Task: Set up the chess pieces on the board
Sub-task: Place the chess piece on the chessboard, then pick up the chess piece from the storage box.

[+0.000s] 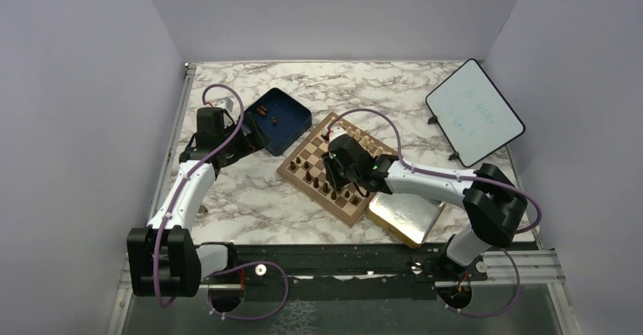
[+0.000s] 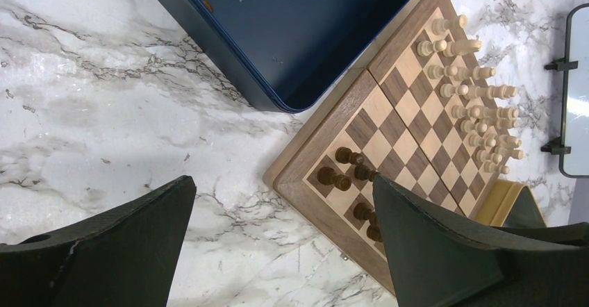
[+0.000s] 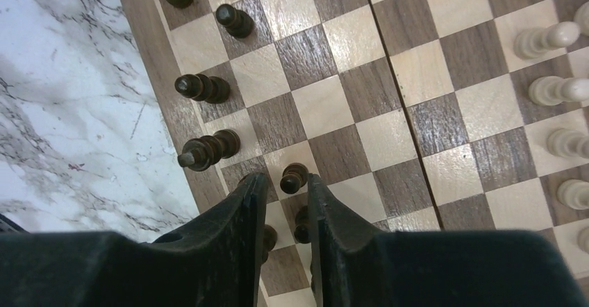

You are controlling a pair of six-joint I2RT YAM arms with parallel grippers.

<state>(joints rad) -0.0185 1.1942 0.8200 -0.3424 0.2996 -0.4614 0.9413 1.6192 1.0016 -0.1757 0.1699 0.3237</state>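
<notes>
The board [image 1: 293, 170] lies at an angle mid-table, also in the left wrist view [image 2: 305, 182] and the right wrist view [image 3: 316, 105]. Several dark chess pieces [image 3: 207, 149] stand along its near-left side, and pale pieces [image 2: 472, 92] fill the far side. My right gripper [image 1: 334, 170] hovers low over the dark rows. Its jaws [image 3: 288, 182] are slightly parted around a standing dark pawn [image 3: 293, 177], with a gap on the left. My left gripper [image 1: 241, 139] is wide open and empty [image 2: 283, 182] over the marble beside the board's corner. Three dark pieces [image 1: 267, 115] lie in the dark blue box [image 1: 292, 123].
A gold-rimmed tray [image 1: 409, 215] sits against the board's near-right edge. A small whiteboard [image 1: 474, 111] stands at the back right. The blue box [image 2: 299, 36] touches the board's far-left edge. White walls enclose the marble table [image 1: 250, 198].
</notes>
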